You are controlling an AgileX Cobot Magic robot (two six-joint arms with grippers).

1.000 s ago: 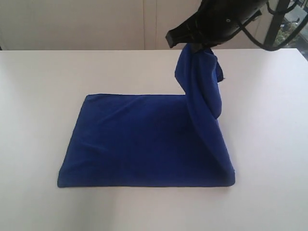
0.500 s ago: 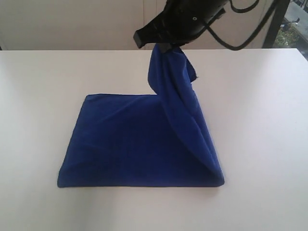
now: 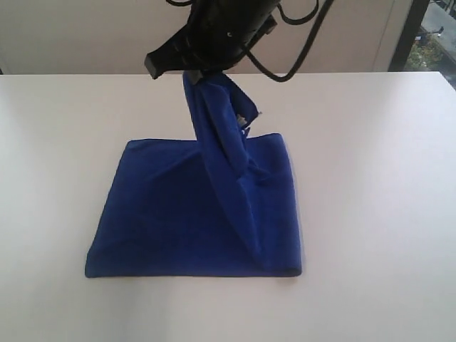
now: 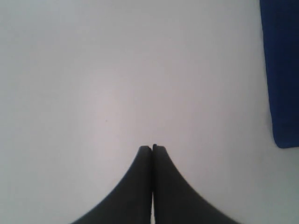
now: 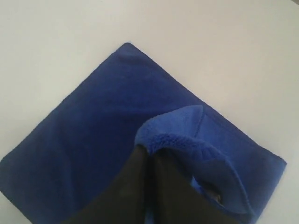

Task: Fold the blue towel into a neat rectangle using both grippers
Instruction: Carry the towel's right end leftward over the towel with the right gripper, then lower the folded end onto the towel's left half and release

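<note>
Scanning from the near side: bare white desk [image 3: 214, 313], then the blue towel [image 3: 164, 214], bottom layer flat with its front edge straight and roughly parallel to the near desk edge. That layer is a rough rectangle with a few shallow wrinkles.

From the towel's near right corner a fold rises steeply, running back and to the left and narrowing into a twisted ridge over the flat layer. The right part of the far edge is bunched where the ridge crosses it.

The top of the ridge is pinched in the right end effector [image 3: 198, 73], which hangs above the towel's far edge, left of centre in the exterior view. The right wrist view agrees: black fingers [image 5: 131, 186] are narrow, clamped on a curled terry edge, with the flat layer spread below.

Black cables [image 3: 299, 50] loop off the arm behind. Further back there is more bare desk, then a pale wall [image 3: 85, 35].

The left end effector [image 4: 153, 148] is outside the exterior view. Its wrist view shows the fingertips pressed together, holding nothing, above bare desk, with one towel corner well apart from them.
</note>
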